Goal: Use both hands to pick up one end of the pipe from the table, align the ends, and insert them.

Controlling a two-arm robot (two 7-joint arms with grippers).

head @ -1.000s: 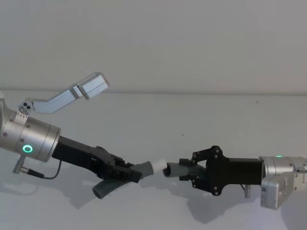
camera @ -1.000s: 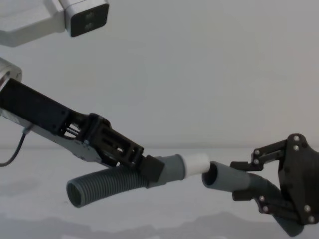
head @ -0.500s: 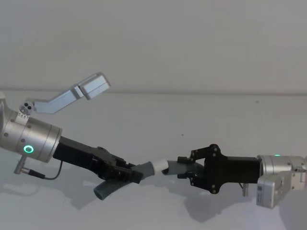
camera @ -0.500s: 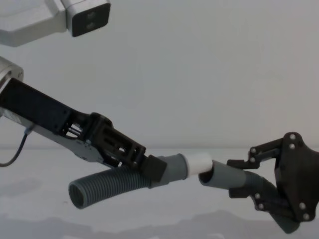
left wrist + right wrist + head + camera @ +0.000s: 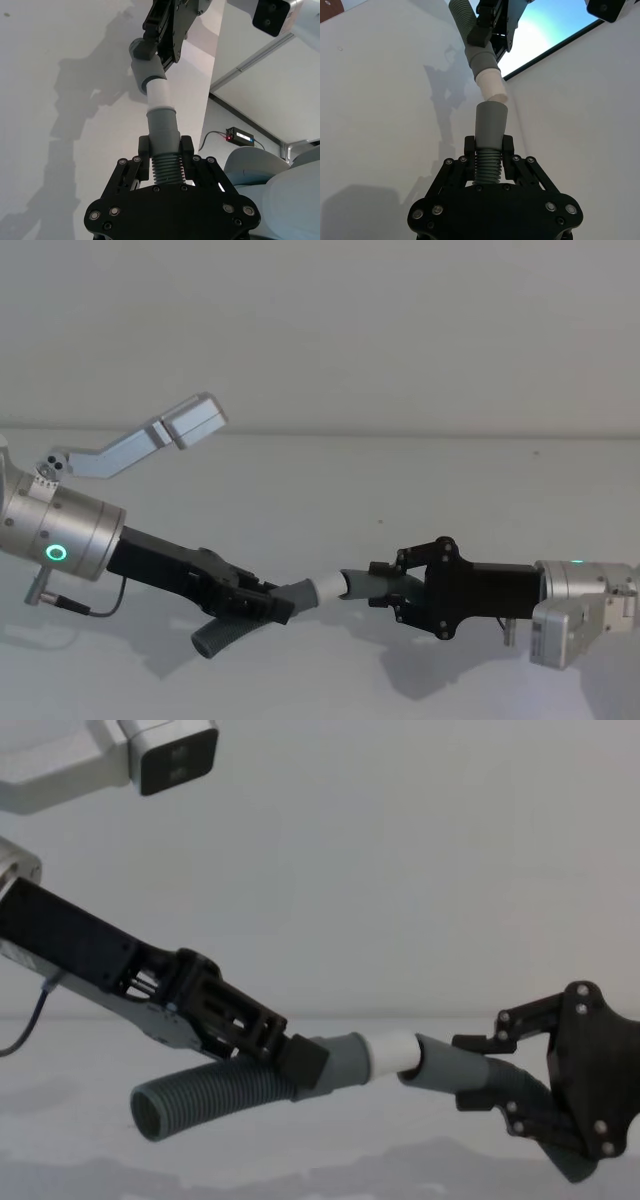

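White matte table (image 5: 420,480) runs back to a wall of almost the same shade. Left black skeletal gripper (image 5: 262,603), on the silver arm with the green ring light, comes in from the left and is clamped on the dark grey corrugated flexible hose (image 5: 205,1092) at the rear of its smooth grey cuff with the short white tube tip (image 5: 392,1051); the hose's bare ribbed open end (image 5: 147,1113) hangs down-left below that gripper. Right black skeletal gripper (image 5: 392,589) reaches in from the right, closed on the rear of the plain grey socket cuff (image 5: 448,1065), just ahead of the ribbed section. Both ends are held in the air above the table, between the two grippers. White tip meets the socket mouth but is not yet inside it, the two pieces meeting at a slight angle.
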